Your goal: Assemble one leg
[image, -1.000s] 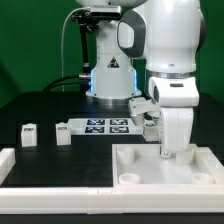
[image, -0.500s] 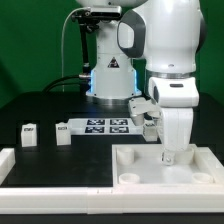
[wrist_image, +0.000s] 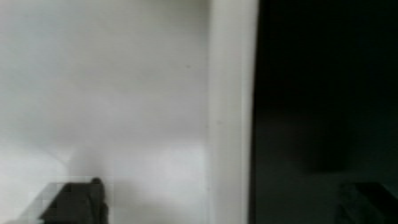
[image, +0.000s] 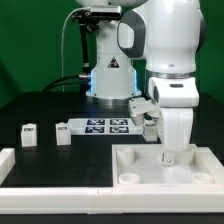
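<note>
Two legs, small white posts with black-and-white tags, stand on the black table at the exterior view's left: one (image: 29,133) and one (image: 62,132). My gripper (image: 168,154) points straight down over the far rim of the large white tray-like piece (image: 140,160), at the exterior view's right. In the wrist view my gripper (wrist_image: 219,200) has its dark fingertips (wrist_image: 75,200) wide apart. Only the white piece's surface (wrist_image: 125,100) and its edge against the black table (wrist_image: 329,100) lie between them. It is open and holds nothing. A third leg is near it.
The marker board (image: 105,126) lies behind the legs, in front of the robot base (image: 108,75). A white raised frame (image: 12,160) runs along the front left. The tray-like piece has round sockets (image: 127,179) near its front corners.
</note>
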